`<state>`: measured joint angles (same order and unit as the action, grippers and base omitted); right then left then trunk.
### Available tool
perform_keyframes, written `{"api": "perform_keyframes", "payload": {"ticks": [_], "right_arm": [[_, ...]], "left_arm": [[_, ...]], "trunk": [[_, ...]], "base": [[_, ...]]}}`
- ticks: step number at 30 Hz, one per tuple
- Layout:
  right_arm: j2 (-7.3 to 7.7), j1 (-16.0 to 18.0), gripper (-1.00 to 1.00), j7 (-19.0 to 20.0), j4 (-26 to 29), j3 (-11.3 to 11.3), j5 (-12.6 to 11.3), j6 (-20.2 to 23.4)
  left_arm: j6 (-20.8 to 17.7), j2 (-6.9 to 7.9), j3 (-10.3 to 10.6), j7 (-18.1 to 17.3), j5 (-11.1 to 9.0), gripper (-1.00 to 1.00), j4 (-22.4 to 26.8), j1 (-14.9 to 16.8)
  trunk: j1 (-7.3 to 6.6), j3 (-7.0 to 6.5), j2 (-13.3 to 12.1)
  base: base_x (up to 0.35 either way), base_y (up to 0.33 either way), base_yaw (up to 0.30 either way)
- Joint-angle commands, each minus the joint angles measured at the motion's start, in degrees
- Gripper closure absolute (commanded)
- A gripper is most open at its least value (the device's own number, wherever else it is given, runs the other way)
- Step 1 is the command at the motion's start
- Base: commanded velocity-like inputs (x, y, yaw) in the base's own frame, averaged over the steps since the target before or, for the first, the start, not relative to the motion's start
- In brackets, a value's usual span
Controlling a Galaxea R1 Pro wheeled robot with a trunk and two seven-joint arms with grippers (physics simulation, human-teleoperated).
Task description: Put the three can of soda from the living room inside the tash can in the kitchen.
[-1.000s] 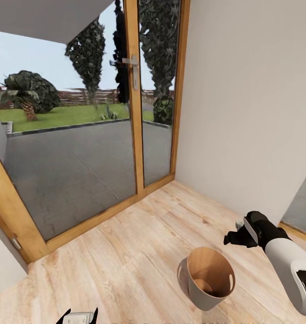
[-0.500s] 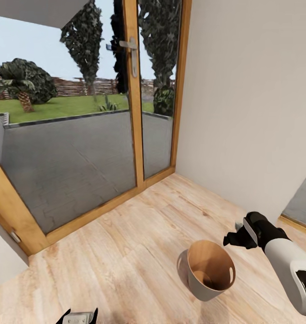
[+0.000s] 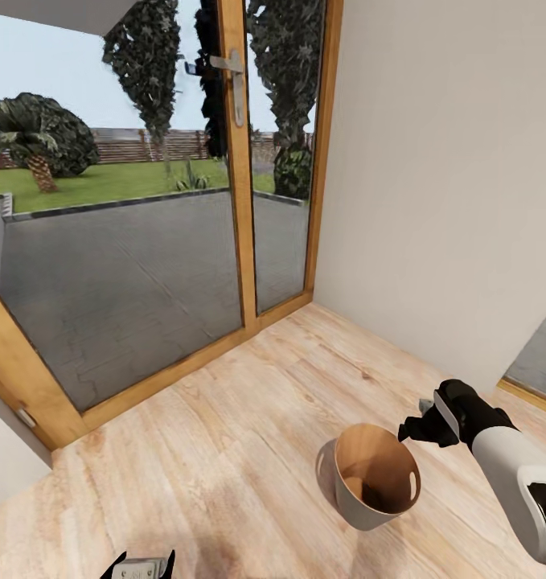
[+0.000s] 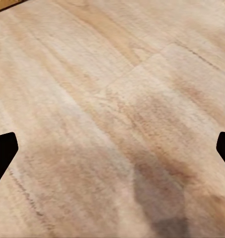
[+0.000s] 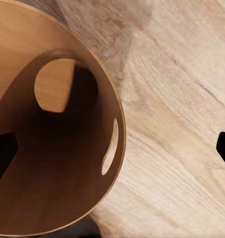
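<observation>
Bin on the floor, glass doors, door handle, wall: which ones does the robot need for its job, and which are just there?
For the job:
- bin, upright on the wood floor, nothing seen inside
- right gripper, open, beside the bin's rim
- left gripper, open over bare floor

Just there:
- glass doors
- door handle
- wall

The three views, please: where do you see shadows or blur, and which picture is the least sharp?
Head view: mostly sharp; the trash can throws a soft shadow on the floor to its left. Left wrist view: the least sharp, smeared wood grain, with a grey shadow patch between the fingertips. Right wrist view: the bin's inside is dark on one side; the floor grain is fairly clear.
</observation>
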<state>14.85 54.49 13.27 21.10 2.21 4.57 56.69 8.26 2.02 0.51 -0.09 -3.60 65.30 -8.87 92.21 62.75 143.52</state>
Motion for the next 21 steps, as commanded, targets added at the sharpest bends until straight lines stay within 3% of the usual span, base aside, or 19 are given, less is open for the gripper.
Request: {"api": "perform_keyframes", "payload": {"ticks": [1,10,18,21], "right_arm": [[0.0,0.0,-1.0,0.0,0.0,0.0,0.0,0.0],[0.0,0.0,-1.0,0.0,0.0,0.0,0.1,-0.1],[-0.07,0.0,-1.0,-0.1,0.0,0.0,0.1,-0.2],[-0.14,0.0,-1.0,-0.1,0.0,0.0,0.1,-0.3]], "left_arm": [[0.0,0.0,0.0,0.0,0.0,-1.0,0.0,0.0],[0.0,0.05,0.0,0.0,0.0,-1.0,0.0,0.0],[0.2,0.02,0.1,0.0,0.0,-1.0,0.1,0.0],[0.2,0.01,0.1,0.0,0.0,-1.0,0.0,0.0]], "trunk": [[0.0,0.0,0.0],[0.0,0.0,0.0],[0.0,0.0,0.0],[0.08,0.66,0.0]], "base": [[0.01,0.0,0.0],[0.162,0.0,0.0],[0.034,0.0,0.0],[0.004,0.0,0.0]]}}
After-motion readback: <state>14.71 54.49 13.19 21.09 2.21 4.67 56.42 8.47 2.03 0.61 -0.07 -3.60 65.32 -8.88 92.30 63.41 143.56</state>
